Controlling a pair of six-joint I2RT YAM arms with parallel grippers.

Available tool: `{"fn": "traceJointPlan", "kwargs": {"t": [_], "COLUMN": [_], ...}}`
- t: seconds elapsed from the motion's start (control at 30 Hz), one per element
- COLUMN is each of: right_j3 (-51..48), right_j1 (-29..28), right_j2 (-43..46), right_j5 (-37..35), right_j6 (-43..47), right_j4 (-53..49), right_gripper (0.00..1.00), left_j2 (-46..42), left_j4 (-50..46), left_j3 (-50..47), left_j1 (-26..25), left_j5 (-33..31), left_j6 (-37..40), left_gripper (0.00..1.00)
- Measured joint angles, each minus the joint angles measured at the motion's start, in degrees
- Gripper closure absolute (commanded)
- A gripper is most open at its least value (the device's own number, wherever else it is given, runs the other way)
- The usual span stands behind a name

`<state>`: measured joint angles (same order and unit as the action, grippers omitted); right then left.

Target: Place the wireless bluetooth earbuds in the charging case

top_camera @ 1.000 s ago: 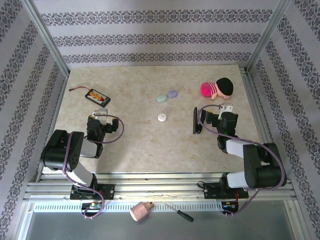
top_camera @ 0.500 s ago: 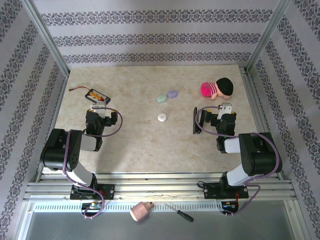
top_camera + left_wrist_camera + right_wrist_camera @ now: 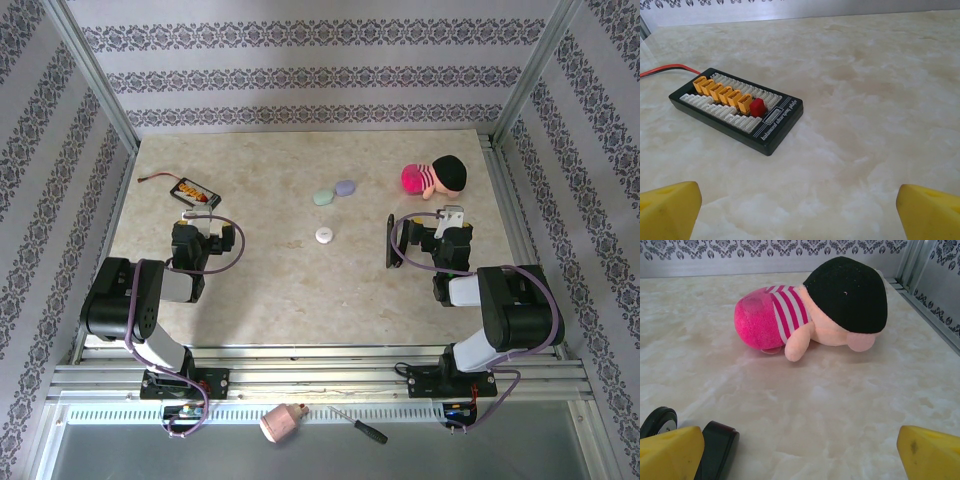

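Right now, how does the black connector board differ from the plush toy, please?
The black connector board is flat and rectangular; the plush toy is rounded and lies on its side. The board carries orange plugs and a red wire; the toy has pink stripes and a black cap. In the top view, the board lies far left, the toy far right. Both rest on the table.

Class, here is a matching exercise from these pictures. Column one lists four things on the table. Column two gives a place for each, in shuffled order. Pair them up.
Column one:
1. plush toy
2. black connector board
3. white case
4. lilac case

Column two:
A. right beside the mint-green case
B. far left part of the table
C. far right part, lying on its side
D. alone, near the middle

Pairs: 1-C, 2-B, 3-D, 4-A
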<state>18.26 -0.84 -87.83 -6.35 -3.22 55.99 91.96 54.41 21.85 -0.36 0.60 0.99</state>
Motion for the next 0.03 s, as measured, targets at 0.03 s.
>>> {"fn": "traceJointPlan", "kwargs": {"t": [0.03], "right_j3": [0.0], "right_j1": [0.0], "right_j2": [0.0], "right_j5": [0.0], "right_j6": [0.0], "right_j4": [0.0], "right_gripper": [0.02], "left_j2": [0.0], "left_j4": [-0.1], "left_j3": [0.0], "left_j1": [0.0], "left_j5": [0.0], "left_j6": [0.0], "left_gripper": [0.01]}}
